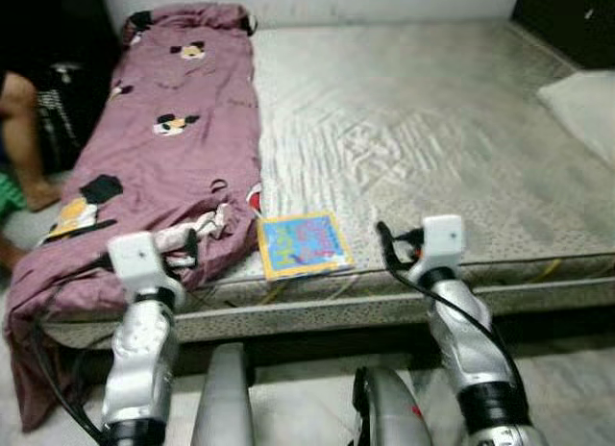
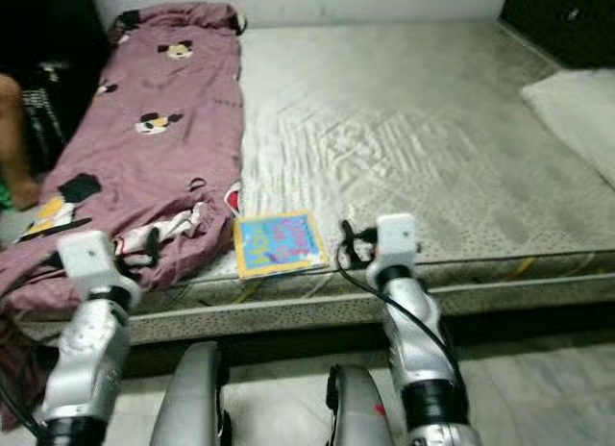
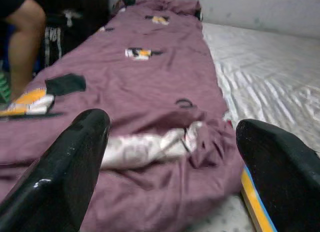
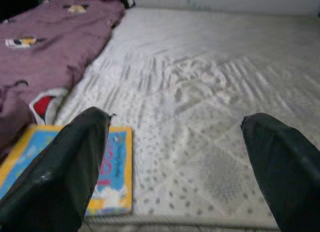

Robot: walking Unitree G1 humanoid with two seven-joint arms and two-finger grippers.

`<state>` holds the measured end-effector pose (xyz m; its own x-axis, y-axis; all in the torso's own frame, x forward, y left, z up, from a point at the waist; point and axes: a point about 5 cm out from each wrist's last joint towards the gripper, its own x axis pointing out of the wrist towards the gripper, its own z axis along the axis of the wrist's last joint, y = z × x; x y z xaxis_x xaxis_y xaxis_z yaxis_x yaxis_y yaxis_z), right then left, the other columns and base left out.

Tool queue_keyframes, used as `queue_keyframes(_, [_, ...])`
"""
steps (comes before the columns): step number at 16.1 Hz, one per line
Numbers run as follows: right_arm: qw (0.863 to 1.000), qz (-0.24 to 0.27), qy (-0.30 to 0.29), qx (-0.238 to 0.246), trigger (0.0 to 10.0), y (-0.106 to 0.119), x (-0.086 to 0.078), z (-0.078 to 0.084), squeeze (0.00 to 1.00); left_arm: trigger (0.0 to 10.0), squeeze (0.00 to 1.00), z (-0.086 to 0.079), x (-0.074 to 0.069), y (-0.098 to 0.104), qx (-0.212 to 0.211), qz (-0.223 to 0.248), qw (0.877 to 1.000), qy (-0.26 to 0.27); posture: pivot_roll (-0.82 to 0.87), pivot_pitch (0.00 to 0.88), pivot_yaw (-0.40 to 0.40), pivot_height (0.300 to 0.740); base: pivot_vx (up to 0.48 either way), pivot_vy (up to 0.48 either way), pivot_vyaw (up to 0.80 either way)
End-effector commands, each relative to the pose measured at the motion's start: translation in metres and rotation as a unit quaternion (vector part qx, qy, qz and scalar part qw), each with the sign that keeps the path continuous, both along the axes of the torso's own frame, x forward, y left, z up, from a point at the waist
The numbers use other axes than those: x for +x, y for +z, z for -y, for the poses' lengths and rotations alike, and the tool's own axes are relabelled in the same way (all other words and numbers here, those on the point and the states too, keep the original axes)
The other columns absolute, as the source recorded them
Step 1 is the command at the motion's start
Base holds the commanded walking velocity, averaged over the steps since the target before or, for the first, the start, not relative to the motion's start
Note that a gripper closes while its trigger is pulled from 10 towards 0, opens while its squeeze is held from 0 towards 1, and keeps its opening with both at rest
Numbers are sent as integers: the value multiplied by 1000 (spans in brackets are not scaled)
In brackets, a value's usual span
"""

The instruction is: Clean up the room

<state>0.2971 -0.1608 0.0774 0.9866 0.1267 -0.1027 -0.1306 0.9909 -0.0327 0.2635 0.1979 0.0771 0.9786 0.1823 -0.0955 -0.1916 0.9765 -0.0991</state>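
Here the robot stands at the near edge of a bed point(image 1: 432, 138) whose bare grey mattress has a quilted pattern. Along the bed's left side lies a purple blanket point(image 1: 183, 129) with cartoon-mouse prints, bunched at its near end and spilling over the bed's left corner toward the floor. A book point(image 1: 303, 244) with a yellow border and a blue, colourful cover lies flat near the front edge, just beside the blanket's crumpled end. A white pillow point(image 1: 586, 105) rests at the bed's far right. The left claw point(image 3: 170, 157) hovers over the blanket's near end with its two fingers point(image 3: 70, 167) spread wide and nothing between them; the book's yellow-and-blue edge shows beside one finger in the left wrist view. The right claw point(image 4: 175, 157) hangs at the front edge to the right of the book, likewise wide open and holding nothing, the book's corner lying by one finger point(image 4: 65, 167). A person's bare leg point(image 1: 21, 138) is in view at the far left, beside the bed.
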Motion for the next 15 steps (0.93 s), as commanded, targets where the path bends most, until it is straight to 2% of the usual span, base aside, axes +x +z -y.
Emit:
queue_keyframes(1, [1000,15,3,-4,10000,8,4,1,0,10000,0,3,4,8,2,15,1000,-4,-72,0,13,618,0,0,0])
queue_keyframes(5, [1000,15,10,-7,10000,8,4,1,0,10000,0,0,3,8,-8,9,1000,17,-72,0,11,618,0,0,0])
queue_keyframes(9, [1000,16,16,-10,10000,8,4,-1,0,10000,0,3,14,-2,-88,-29,995,41,-86,0,7,577,0,0,0])
queue_keyframes(12, [1000,19,16,-13,10000,10,1,0,0,10000,0,9,18,-9,-85,-48,995,31,-95,0,-4,577,0,0,0])
queue_keyframes(15, [999,20,18,-18,10000,12,0,4,0,10000,0,15,20,-9,-99,-46,994,30,-100,0,-11,577,0,0,0])
